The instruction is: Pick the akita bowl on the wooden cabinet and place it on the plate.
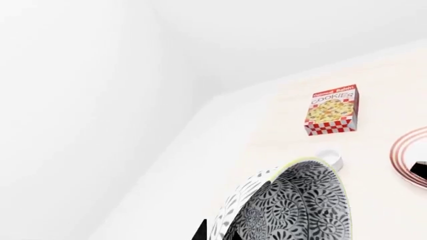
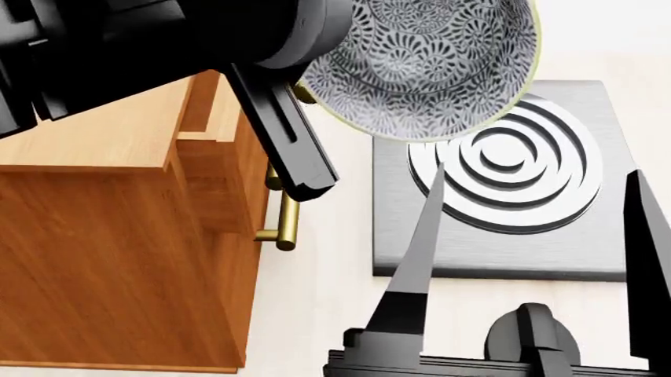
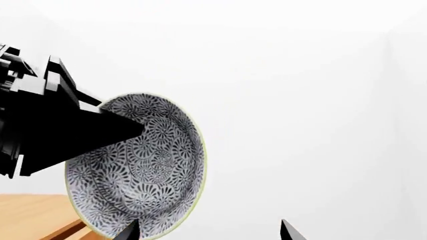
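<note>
Transport phase of the pick-and-place task, judged roughly midway. The left gripper point(image 2: 298, 129) is clamped on the akita bowl point(image 2: 425, 67), one finger point(image 3: 100, 131) lying inside the patterned hollow, the other presumably behind the wall. The bowl is lifted clear of the wooden cabinet point(image 2: 115, 236) and tilted steeply, its opening turned sideways rather than upward; in the head view it hangs to the right of the cabinet edge, above a grey stove plate with concentric rings point(image 2: 504, 169). The right gripper point(image 2: 529, 228) waits near the robot with its jaws apart and empty, pointing toward the stove plate. The plate point(image 1: 410, 155), marked by red rings, appears only at the edge of the left wrist view, on the pale counter beyond the bowl, near a cookie box point(image 1: 332, 110) and a small white cup point(image 1: 331, 159). Lifting is thus done; what remains, by this reading, is carrying the bowl across to the plate, levelling it, lowering it onto the plate's centre and releasing. The steep tilt suggests levelling deserves care before release.
</note>
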Controlling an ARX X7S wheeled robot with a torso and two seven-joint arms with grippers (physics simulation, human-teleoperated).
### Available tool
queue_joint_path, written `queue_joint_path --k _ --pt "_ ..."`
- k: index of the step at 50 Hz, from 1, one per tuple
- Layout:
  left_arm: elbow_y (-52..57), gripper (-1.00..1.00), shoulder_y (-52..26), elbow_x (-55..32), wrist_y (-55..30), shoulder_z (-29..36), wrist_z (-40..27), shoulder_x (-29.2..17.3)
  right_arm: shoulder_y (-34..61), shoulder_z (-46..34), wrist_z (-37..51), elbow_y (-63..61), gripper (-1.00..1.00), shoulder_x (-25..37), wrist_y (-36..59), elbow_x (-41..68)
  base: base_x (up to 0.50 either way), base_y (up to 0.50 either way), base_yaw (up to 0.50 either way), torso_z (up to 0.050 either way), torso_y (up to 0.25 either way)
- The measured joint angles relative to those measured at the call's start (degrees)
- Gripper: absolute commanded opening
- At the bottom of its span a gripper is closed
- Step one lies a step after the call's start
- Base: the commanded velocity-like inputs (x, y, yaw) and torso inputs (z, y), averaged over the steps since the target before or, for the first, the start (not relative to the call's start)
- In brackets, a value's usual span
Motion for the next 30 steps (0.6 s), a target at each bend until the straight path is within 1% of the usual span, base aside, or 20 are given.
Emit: queue_joint_path --k 30 --pt "3.5 -1.0 3.3 0.0 1.4 0.5 0.9 -2.1 0.4 -1.0 0.6 -0.4 1.0 0.5 -0.3 -0.3 0.0 0.0 0.0 0.0 0.0"
